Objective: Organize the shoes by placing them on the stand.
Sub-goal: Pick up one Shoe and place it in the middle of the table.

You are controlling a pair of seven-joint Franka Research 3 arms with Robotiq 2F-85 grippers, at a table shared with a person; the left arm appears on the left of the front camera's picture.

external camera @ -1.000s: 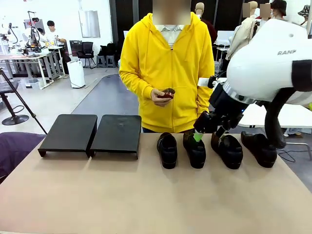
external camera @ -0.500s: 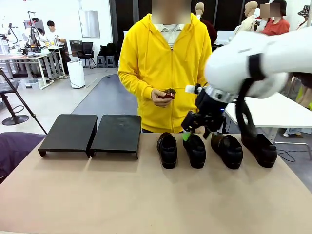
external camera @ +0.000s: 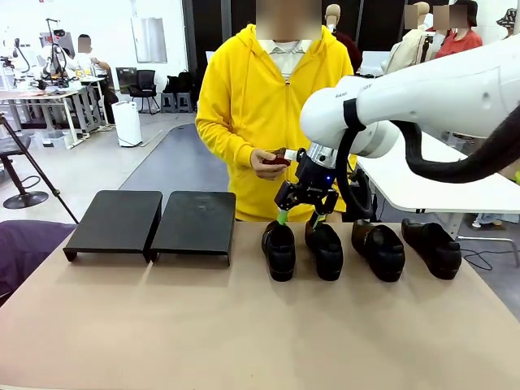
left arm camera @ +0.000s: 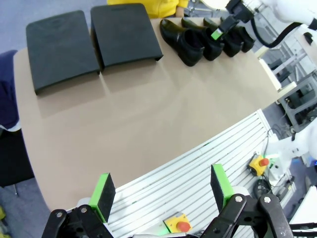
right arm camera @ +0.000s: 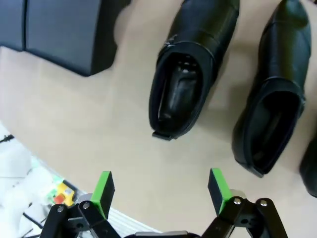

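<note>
R gripper hangs w/ jaws spread wide, nothing btwn the green pads, just above the heel ends of the leftmost shoe and second shoe. Its wrist cam looks down into both openings, the leftmost more nearly centred btwn the pads. No contact yet, as far as I can tell. Third shoe and fourth shoe sit further right in the same row on the table, toes away from the robot, each close to its neighbour. L gripper is likewise wide open and empty, held high over the robot-side table edge, well apart from shoes and stands. Left stand and right stand sit side by side, edges touching or nearly so, both tops bare; right stand is near the leftmost shoe. Progress, my read: none of four shoes placed, first pick only at approach stage, so all four lifts and placements remain. Person's hand at far side holds a small dark item, can't tell what.
</note>
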